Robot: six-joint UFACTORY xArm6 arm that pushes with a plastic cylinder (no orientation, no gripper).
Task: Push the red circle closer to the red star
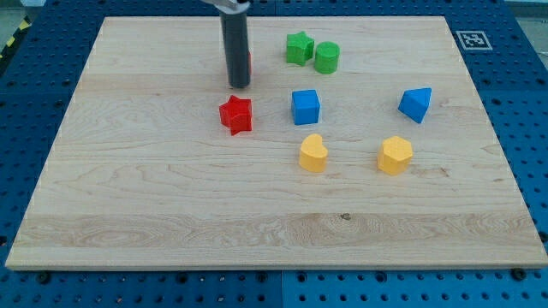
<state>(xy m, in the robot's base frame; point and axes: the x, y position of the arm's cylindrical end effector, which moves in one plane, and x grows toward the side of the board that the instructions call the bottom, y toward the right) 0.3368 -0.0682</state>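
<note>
My tip [239,85] is just behind the red star [236,115]; there is no pincer, only the rod. The red circle [250,63] is mostly hidden behind the rod, a red sliver showing at its right edge, already near the star, so little pushing seems left. The wooden tabletop [171,214] lies on a blue pegboard [531,128]

The red circle [250,64] is almost wholly hidden behind the rod [236,47]; only a thin red sliver is seen. The rod's upper part is cut off by the view's top.
</note>
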